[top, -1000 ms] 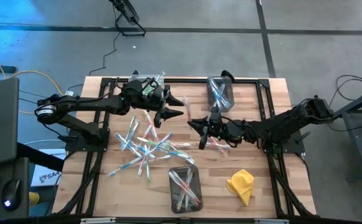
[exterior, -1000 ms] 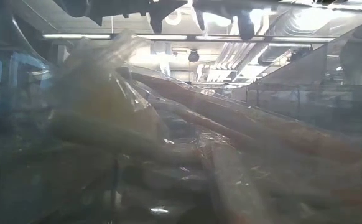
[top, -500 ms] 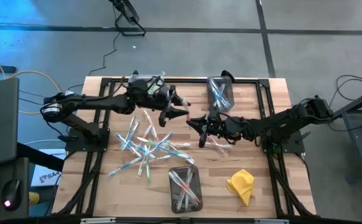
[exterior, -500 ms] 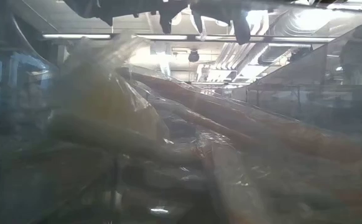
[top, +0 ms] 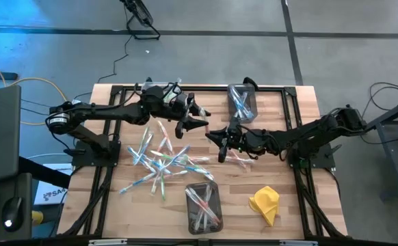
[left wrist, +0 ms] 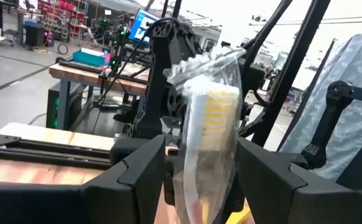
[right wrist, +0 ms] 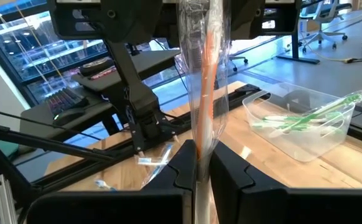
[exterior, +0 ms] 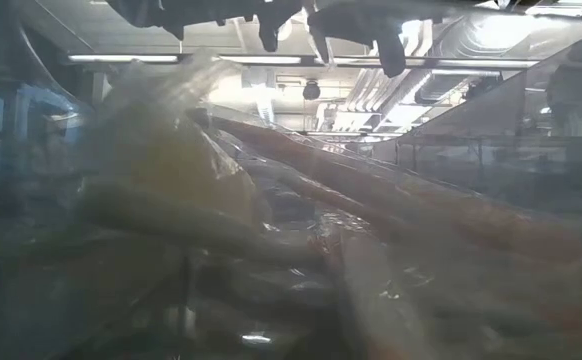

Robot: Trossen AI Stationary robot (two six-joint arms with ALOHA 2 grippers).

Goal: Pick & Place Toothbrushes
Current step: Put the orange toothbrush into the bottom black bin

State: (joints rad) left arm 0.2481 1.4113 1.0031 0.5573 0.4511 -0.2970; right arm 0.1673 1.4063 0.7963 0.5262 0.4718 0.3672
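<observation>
Our left gripper is part open around the toothbrush in our right gripper; our right gripper pinches an orange wrapped toothbrush

Wood table w/ toothbrushes (bins, cloth)

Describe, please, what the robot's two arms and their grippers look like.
Both arms are black, slim and jointed. The left arm has a round silver-ringed joint near its base. The left gripper and right gripper each end in two dark, blocky, angular fingers. No markings are visible.
</observation>
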